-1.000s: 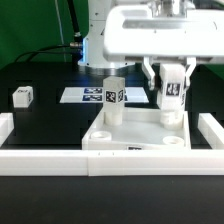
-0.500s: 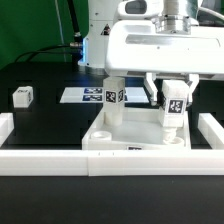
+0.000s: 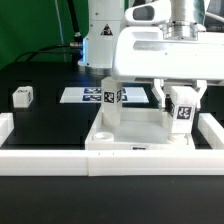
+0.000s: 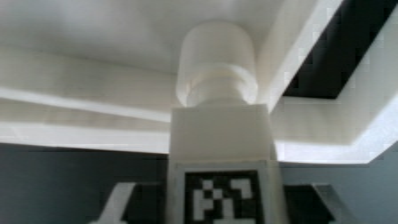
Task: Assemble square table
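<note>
Four legs in sight: a held leg (image 3: pixel 183 117), two standing legs (image 3: pixel 112 98), a loose leg (image 3: pixel 22 96).
Claw: my gripper (image 3: pixel 183 103) is clamped on the held leg, which is upright with its tag facing the exterior camera.
Held leg: over the square slab (image 3: pixel 135 137) at its edge on the exterior view's right; I cannot tell whether they touch.
Standing legs: one upright at the slab's far corner, exterior view's left, the other mostly hidden behind the held leg.
Loose leg: on the black table (image 3: pixel 45 125), well apart from the slab, exterior view's left.
Wrist view: the held leg (image 4: pixel 221 150) points toward the white slab (image 4: pixel 89 80).
</note>
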Controlling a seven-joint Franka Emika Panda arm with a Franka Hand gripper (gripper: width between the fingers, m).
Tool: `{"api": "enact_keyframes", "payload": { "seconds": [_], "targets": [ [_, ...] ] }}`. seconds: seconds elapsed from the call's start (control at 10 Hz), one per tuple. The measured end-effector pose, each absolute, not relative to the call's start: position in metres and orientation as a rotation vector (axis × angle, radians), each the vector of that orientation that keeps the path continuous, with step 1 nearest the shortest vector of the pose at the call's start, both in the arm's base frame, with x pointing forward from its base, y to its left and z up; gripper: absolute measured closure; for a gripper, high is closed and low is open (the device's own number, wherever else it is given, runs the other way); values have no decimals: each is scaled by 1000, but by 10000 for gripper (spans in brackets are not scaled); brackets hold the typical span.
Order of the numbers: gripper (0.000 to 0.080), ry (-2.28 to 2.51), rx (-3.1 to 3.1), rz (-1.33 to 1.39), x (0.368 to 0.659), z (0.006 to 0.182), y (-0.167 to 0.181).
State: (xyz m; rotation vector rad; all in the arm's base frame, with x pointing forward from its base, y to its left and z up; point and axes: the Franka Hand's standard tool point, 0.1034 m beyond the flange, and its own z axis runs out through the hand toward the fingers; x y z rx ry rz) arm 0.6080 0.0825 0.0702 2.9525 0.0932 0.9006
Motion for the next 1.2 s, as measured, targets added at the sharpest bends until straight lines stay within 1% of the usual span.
{"api": "enact_keyframes", "payload": {
  "seconds": [0.6, 0.7, 0.8, 0.9, 1.0, 1.2],
  "targets": [
    [512, 125, 2940, 907, 612, 68, 82],
    [454, 133, 2940, 901, 612, 67, 81],
    [271, 144, 2937, 899, 611, 67, 81],
    [271, 151, 2936, 898, 611, 67, 81],
    [171, 158, 2934, 898, 611, 67, 81],
    [156, 177, 2930, 896, 611, 67, 81]
  ]
}}
